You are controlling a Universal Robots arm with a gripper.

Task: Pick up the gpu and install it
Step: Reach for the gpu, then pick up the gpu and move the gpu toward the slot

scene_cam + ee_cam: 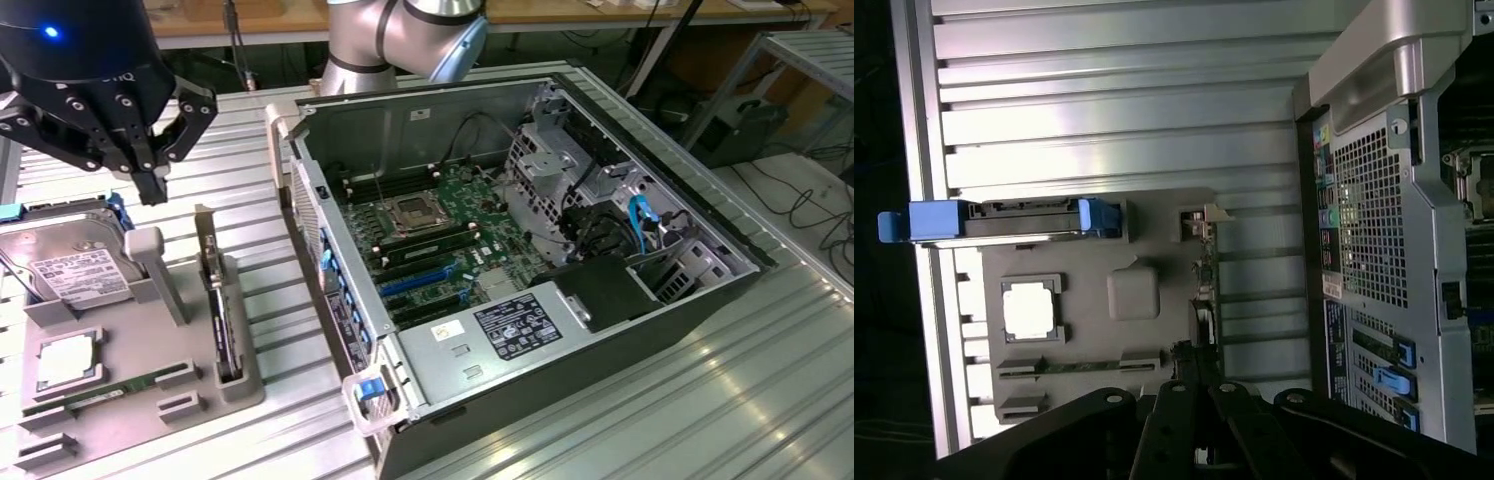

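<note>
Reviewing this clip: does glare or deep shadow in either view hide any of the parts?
Exterior view: light is even and the inside of the computer case is readable; bright streaks lie on the metal table at the exterior view's right; the black gripper is a dark mass. Wrist view: strong glare off the table washes out the processor in the grey tray; the gpu, edge-on, is dim.

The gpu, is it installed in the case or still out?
Out: the gpu stands on edge in the gray holder, outside the open case.

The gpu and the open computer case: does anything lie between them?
Only a bare strip of ribbed metal table lies between gpu and computer case, shown in the exterior view.
</note>
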